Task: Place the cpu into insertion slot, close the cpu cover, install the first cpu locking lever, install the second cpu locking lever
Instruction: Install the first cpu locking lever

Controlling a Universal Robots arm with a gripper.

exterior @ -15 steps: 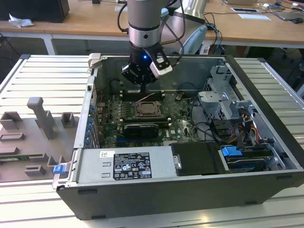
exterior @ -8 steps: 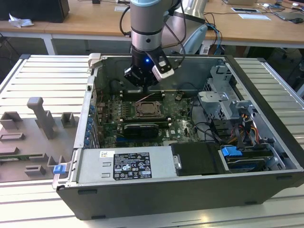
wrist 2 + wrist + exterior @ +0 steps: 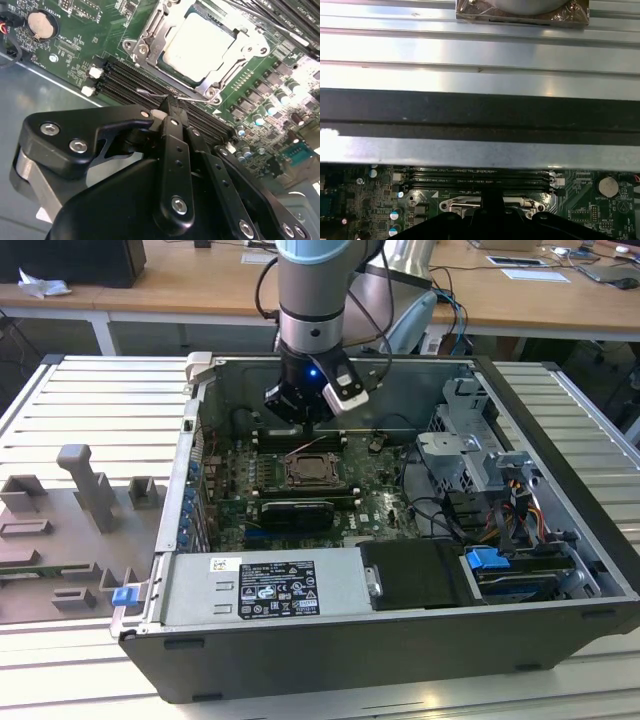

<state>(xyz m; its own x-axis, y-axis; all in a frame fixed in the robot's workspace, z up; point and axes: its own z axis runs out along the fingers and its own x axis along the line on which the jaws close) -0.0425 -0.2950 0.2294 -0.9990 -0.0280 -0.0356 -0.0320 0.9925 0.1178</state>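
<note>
Exterior view, L to R: grey fixture blocks (image 3: 85,490) sit at 9 o'clock of the open PC case (image 3: 190,455). The arm (image 3: 312,300) stands over the case w/ the gripper (image 3: 306,418) low above the black memory slots (image 3: 300,433). The drive cage (image 3: 470,440) is off at 3 o'clock. Key relation: the insertion slot (image 3: 312,472) lies at 6 o'clock from the gripper, near it, just past the memory slots. In the second wrist view the cpu (image 3: 200,40) is seated in the slot, pale face up. The cpu cover (image 3: 150,27) looks to be down flat around it, so I judge those two steps done. A thin wire locking lever (image 3: 150,93) runs along the socket edge nearest the gripper. Its long axis is approx 8-to-2 in the exterior view, at an angle to the memory slots. The fingers (image 3: 172,145) are drawn together, no gap seen at the tips. The tips sit right at the lever's wire, touching or v. close; can't tell if it's pinched. Nothing else held.
</note>
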